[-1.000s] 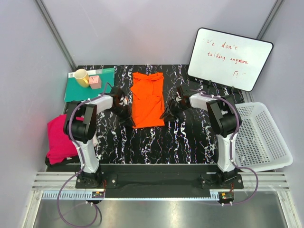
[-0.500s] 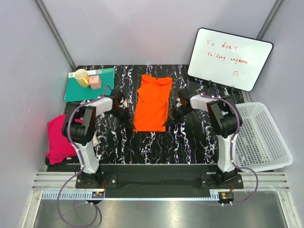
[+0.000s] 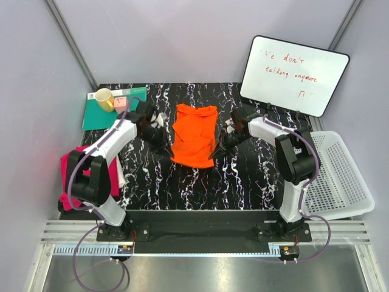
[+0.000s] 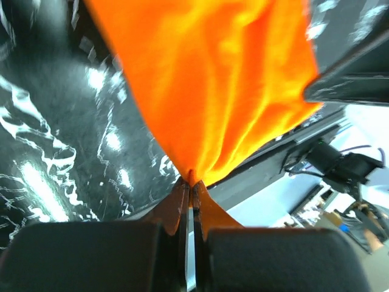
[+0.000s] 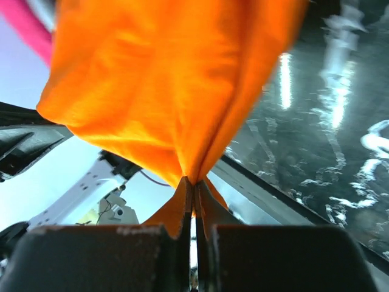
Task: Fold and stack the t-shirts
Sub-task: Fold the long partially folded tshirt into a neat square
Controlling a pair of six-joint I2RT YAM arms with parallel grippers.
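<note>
Tabletop first: the black marbled table (image 3: 182, 188) fills our overhead view, with the white perforated basket (image 3: 340, 176) off its right edge and a whiteboard (image 3: 295, 73) propped at the far right corner.

We see the orange t-shirt (image 3: 194, 137) at mid-table, between the two arms. It is about as wide at its far end as at its near hem. The left gripper (image 4: 189, 182) is pinched tight on a gathered corner of it, and the cloth fans away from the fingers and hangs above the table. The right gripper (image 5: 193, 182) is clamped the same way on another corner, its fingers pressed together with orange fabric between them. From overhead, each gripper sits just beside one near corner of the shirt.

The magenta t-shirt (image 3: 65, 182) lies crumpled at the table's left edge, partly behind the left arm. The teal mat (image 3: 97, 115) lies at the far left corner, carrying the yellow mug (image 3: 104, 98) and a pink block (image 3: 120, 104).

Against a second ago, the orange shirt looks shorter and no longer a flat rectangle. Its far edge sits closer to us, and the left arm reaches farther out.
</note>
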